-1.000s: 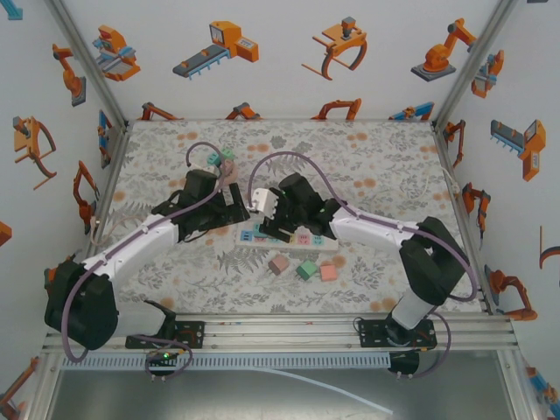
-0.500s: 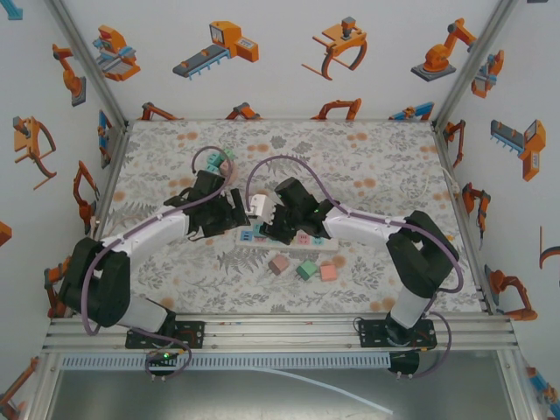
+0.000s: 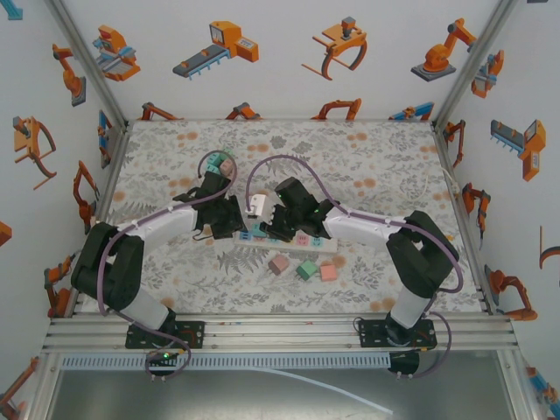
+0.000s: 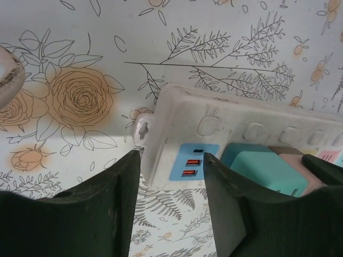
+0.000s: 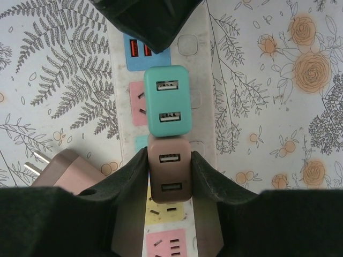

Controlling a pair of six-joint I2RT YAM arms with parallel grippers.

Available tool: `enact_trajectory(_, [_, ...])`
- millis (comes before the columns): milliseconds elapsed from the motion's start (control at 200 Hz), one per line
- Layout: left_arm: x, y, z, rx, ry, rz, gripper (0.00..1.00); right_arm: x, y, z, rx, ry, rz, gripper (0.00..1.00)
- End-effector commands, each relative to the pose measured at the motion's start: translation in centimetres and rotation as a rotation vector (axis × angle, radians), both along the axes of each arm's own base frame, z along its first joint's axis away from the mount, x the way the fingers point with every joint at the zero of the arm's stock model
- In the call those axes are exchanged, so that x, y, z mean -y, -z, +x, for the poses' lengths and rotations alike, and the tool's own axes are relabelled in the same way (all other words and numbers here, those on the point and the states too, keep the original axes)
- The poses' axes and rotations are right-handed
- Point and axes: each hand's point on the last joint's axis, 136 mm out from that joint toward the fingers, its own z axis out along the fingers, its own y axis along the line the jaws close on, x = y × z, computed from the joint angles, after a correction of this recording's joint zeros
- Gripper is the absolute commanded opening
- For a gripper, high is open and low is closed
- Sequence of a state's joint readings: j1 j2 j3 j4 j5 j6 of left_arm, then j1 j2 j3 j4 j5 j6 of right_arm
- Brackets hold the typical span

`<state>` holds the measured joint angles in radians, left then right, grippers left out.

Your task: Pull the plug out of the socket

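**Right end effector clamped on a brown plug seated in the power strip**

The right end effector (image 5: pixel 169 179) is closed on a brown plug (image 5: pixel 169 166). Its two dark fingers (image 5: pixel 131 179) press against the plug's opposite sides. The plug is a small block with two USB ports on its top face, and it sits in the power strip (image 5: pixel 203 69). Touching it end to end on the left, a teal plug (image 5: pixel 167 100) of the same shape sits in the next outlet. Left of that, a blue USB panel (image 5: pixel 136 51) marks the strip's left end.

The left end effector (image 4: pixel 172 166) is at that left end. Its fingers (image 4: pixel 107 203) stand partly apart, with the strip's corner and the blue panel between them. They do not grip the strip; whether they rest against it cannot be told.

The power strip is long, flat and white, with pastel pink and yellow outlets showing. It lies near the middle of the floral-patterned counter (image 3: pixel 394 166), running left to right.

A loose pink plug (image 5: pixel 69 174) lies flat on the counter just beside the strip's near side, its metal prongs showing. In the top view, a green plug (image 3: pixel 306 270) and a salmon plug (image 3: pixel 328 272) lie close together on the counter, near the strip's near side.
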<state>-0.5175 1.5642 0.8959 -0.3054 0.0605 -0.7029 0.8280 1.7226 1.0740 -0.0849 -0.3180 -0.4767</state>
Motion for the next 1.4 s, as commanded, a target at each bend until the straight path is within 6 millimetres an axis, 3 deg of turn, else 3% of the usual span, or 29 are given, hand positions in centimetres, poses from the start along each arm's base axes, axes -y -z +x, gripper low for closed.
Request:
enact_trajectory(0, [0.1, 1.2, -0.9, -0.037, 0.011, 0.004, 0.45, -1.1, -2.4, 0.1, 0.024, -0.009, 0.093, 0.26])
enact_trajectory(170, [-0.3, 2.2, -1.5, -0.055, 0.006, 0.025, 0.36, -1.3, -3.3, 0.1, 0.043, -0.018, 0.12, 0.24])
enact_trajectory(471, [-1.2, 3.6, -2.1, -0.085, -0.016, 0.081, 0.36, -1.8, -6.0, 0.3, 0.093, -0.012, 0.208, 0.19])
enact_trajectory(896, [-2.5, 4.2, -2.4, -0.09, -0.037, 0.15, 0.38, -0.1, -8.6, 2.1, 0.112, 0.09, 0.331, 0.12])
enact_trajectory(1156, [-2.1, 4.6, -2.3, -0.102, -0.026, 0.146, 0.39, 0.8, -8.0, 1.8, 0.124, 0.077, 0.289, 0.07])
enact_trajectory(1392, [-1.9, 4.6, -2.0, -0.089, -0.02, 0.172, 0.39, 0.6, -5.9, 0.6, 0.165, -0.002, 0.146, 0.05])
